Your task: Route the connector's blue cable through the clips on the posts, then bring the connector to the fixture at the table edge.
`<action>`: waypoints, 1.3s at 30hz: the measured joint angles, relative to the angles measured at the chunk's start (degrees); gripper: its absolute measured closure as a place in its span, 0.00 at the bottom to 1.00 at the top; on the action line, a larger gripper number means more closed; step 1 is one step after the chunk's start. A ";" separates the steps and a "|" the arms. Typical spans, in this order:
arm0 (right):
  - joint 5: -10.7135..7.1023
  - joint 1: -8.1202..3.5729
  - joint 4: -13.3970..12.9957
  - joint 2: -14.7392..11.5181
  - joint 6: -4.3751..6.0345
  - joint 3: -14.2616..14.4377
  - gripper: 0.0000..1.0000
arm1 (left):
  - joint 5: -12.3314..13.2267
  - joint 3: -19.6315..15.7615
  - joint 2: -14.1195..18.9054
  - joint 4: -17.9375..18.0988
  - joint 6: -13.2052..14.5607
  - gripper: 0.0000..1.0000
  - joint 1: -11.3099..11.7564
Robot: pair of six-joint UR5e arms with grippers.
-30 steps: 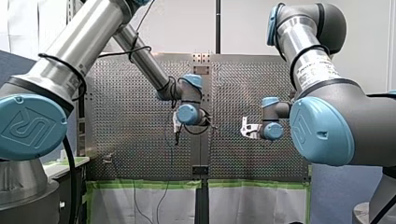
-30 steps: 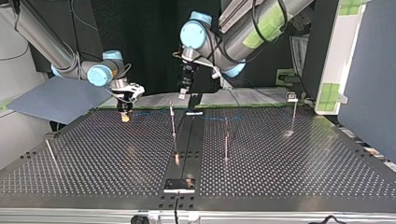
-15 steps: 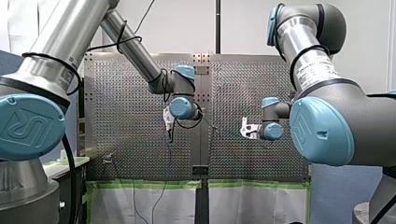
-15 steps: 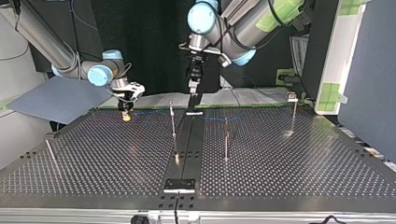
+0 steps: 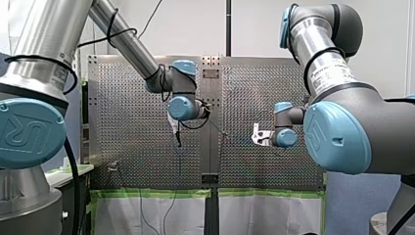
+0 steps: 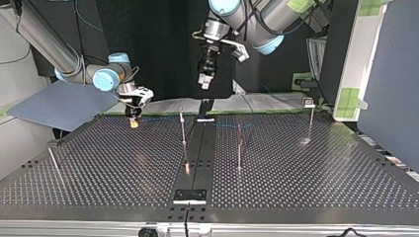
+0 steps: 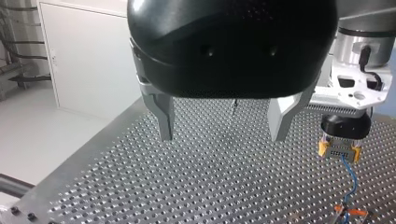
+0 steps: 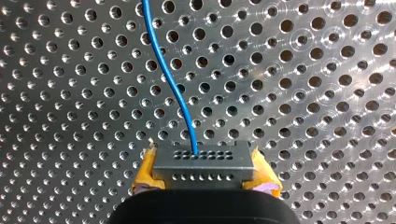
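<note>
The grey connector (image 8: 203, 163) is gripped between the yellow pads (image 8: 145, 173) of my right gripper (image 8: 203, 171), which is shut on it just above the perforated table (image 8: 303, 93). The blue cable (image 8: 173, 84) leaves the connector and runs away over the plate. In the top view my right gripper (image 6: 132, 121) hangs low at the far left, and the cable (image 6: 225, 125) lies along the far edge. My left gripper (image 6: 204, 81) hangs high above the centre rail, open and empty. In the left wrist view its metal fingers (image 7: 164, 119) stand wide apart, with the connector (image 7: 338, 149) off to one side.
Thin posts stand on the table: one (image 6: 182, 126) left of the centre rail, one (image 6: 239, 145) right of it, one with a clip (image 6: 310, 103) at the far right, and a leaning one (image 6: 52, 159) at the left. A dark plate (image 6: 190, 196) sits at the near edge.
My left arm has lifted its gripper up and away from the table, drifting toward the front view's left. My right arm with the connector has stayed put.
</note>
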 joint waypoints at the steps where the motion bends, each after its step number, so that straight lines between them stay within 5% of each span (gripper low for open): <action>1: 0.00 0.00 0.00 0.00 -0.02 0.00 1.00 | 0.01 -0.44 0.43 0.13 0.16 0.00 0.00; 24: 0.10 0.27 0.25 0.00 -0.32 0.00 1.00 | 0.03 -12.41 12.31 9.72 -1.05 0.00 -0.03; 39: 0.21 0.58 0.26 0.00 -0.45 0.00 1.00 | 2.35 -19.93 10.99 12.28 -0.62 0.00 0.01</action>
